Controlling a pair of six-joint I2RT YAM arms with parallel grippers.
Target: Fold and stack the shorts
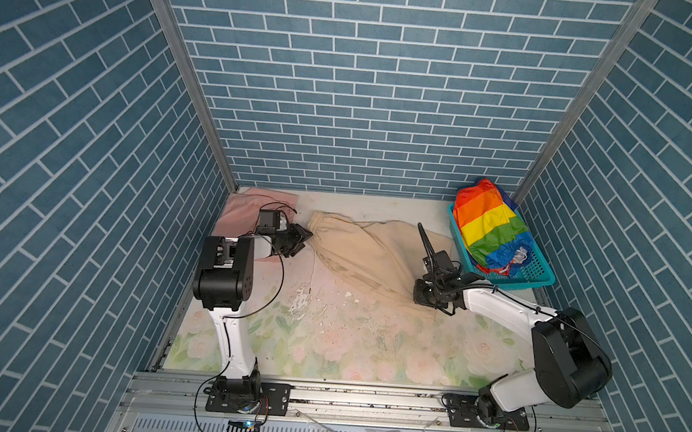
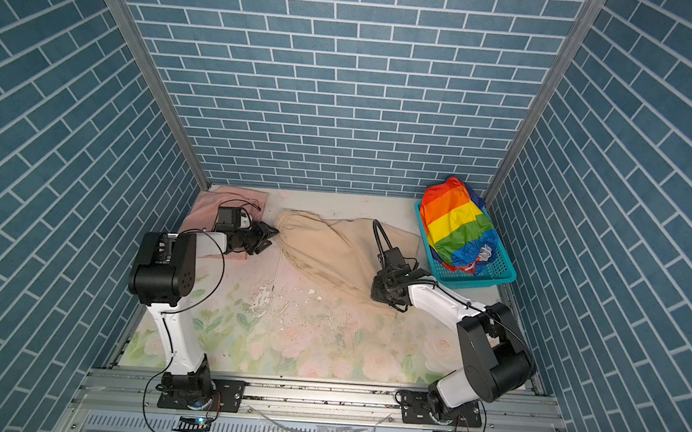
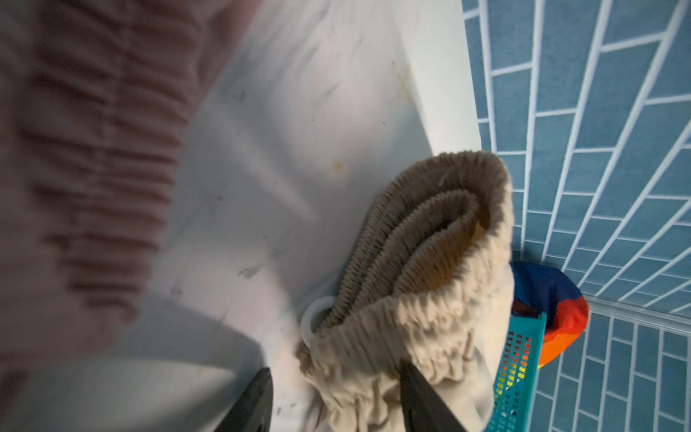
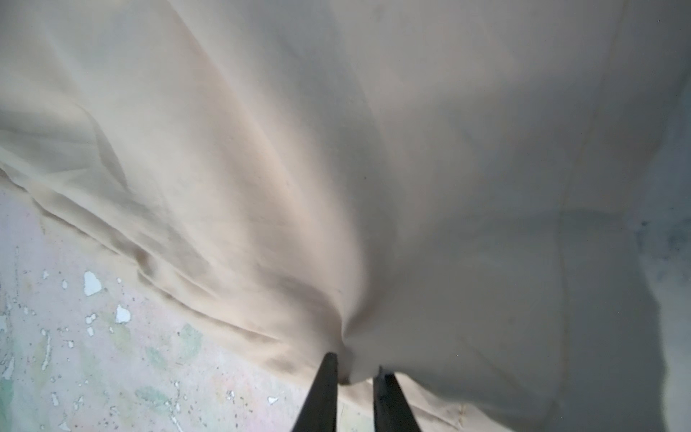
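The beige shorts point(image 1: 370, 256) point(image 2: 333, 249) lie slantwise across the back of the table, with the gathered waistband point(image 3: 441, 232) at the left end. My left gripper point(image 1: 304, 242) point(image 2: 272, 239) point(image 3: 334, 374) is at that waistband, open, with its jaws wide apart on either side of the band's edge. My right gripper point(image 1: 422, 299) point(image 2: 380, 294) point(image 4: 355, 366) points down at the leg end; its jaws stand narrowly apart with a fold of beige cloth point(image 4: 336, 149) between the tips. The pink shorts point(image 1: 245, 206) point(image 2: 211, 207) point(image 3: 93, 149) lie folded in the back left corner. The rainbow shorts point(image 1: 489, 227) point(image 2: 458, 223) point(image 3: 561, 310) sit bunched in the basket.
A teal perforated basket point(image 1: 536, 276) point(image 2: 498, 273) point(image 3: 519, 366) stands at the back right against the wall. A white drawstring point(image 1: 313, 269) trails from the waistband onto the floral table point(image 1: 327, 341). Blue brick walls close in three sides.
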